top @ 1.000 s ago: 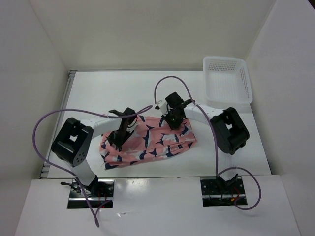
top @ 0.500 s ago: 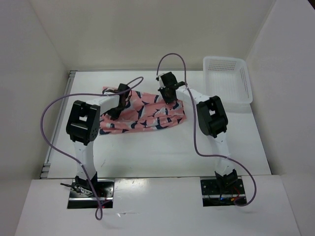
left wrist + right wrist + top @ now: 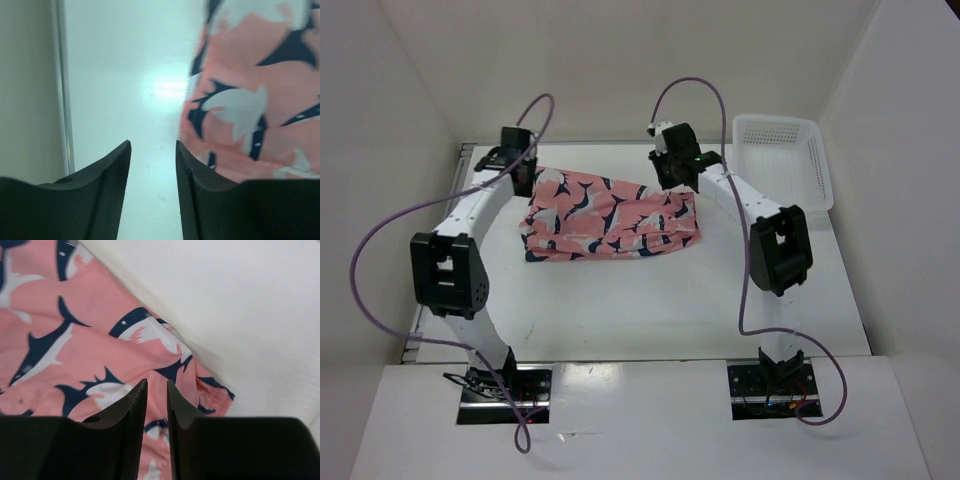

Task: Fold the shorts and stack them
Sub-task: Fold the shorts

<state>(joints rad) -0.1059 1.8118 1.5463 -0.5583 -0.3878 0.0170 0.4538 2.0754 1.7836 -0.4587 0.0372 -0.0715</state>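
The shorts point(image 3: 610, 215), salmon-pink with a navy-and-white shark print, lie folded in a wide band on the white table, towards the back. My left gripper point(image 3: 526, 183) hovers at their far left corner. In the left wrist view it point(image 3: 152, 142) is open and empty over bare table, with the shorts point(image 3: 255, 95) just to its right. My right gripper point(image 3: 672, 183) hovers above their far right corner. In the right wrist view it point(image 3: 157, 381) stands open by a narrow gap with nothing in it, and the shorts point(image 3: 75, 340) lie flat below.
A white plastic mesh basket point(image 3: 815, 165) stands at the back right corner, right of the shorts. White walls enclose the table on the left, back and right. A metal rail point(image 3: 60, 85) runs along the table's left edge. Purple cables loop from both arms.
Both grippers carried the shorts' edge away from the near side to the back, laying the fabric flat. They have let go and lifted off.
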